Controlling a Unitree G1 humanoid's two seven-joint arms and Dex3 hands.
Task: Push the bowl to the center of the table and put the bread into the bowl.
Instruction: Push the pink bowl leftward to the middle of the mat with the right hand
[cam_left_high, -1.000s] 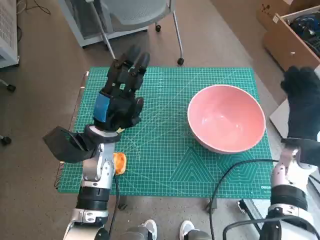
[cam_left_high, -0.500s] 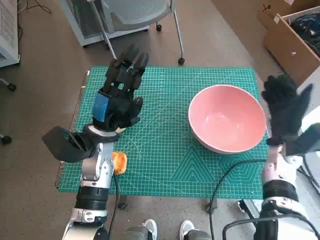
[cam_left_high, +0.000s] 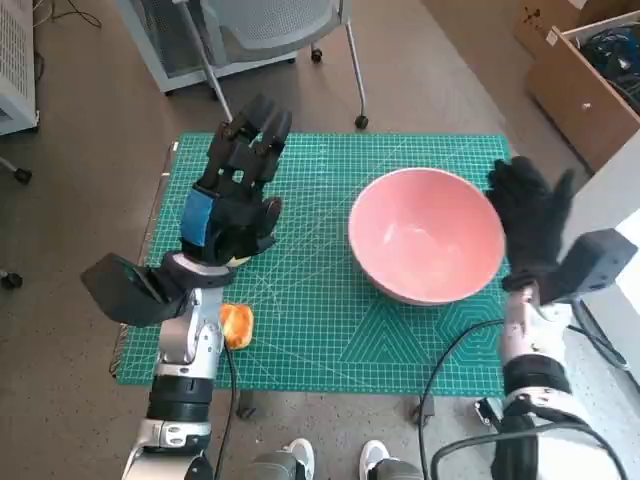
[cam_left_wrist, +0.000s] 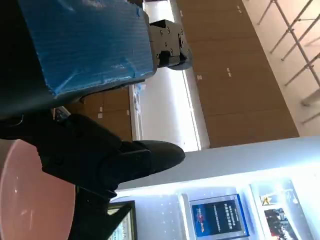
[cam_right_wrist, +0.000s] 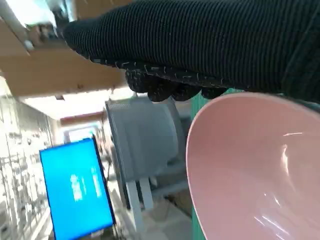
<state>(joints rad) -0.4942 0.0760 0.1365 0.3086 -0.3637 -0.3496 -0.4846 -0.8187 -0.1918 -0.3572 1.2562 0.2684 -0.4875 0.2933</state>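
Note:
A pink bowl (cam_left_high: 425, 235) sits on the green cutting mat (cam_left_high: 330, 320), right of the mat's middle. My gloved right hand (cam_left_high: 530, 215) presses flat against the bowl's right rim, fingers together and pointing forward. The bowl (cam_right_wrist: 260, 170) fills the right side of the right wrist view beneath the glove (cam_right_wrist: 200, 45). A small orange piece of bread (cam_left_high: 237, 323) lies near the mat's front left, partly hidden behind my left forearm. My left hand (cam_left_high: 238, 190) hovers raised over the mat's left side, fingers extended, holding nothing. The left wrist view shows its blue-taped back (cam_left_wrist: 85, 45) and an edge of the bowl (cam_left_wrist: 30, 200).
An office chair (cam_left_high: 270, 40) stands beyond the table's far edge. Cardboard boxes (cam_left_high: 585, 60) sit at the far right. A black cable (cam_left_high: 450, 360) loops over the mat's front right. A person's shoes (cam_left_high: 335, 462) show below the table's front edge.
My right hand swung in from the far right against the bowl's rim, and the bowl slid left by a few centimetres. The left hand stayed nearly still.

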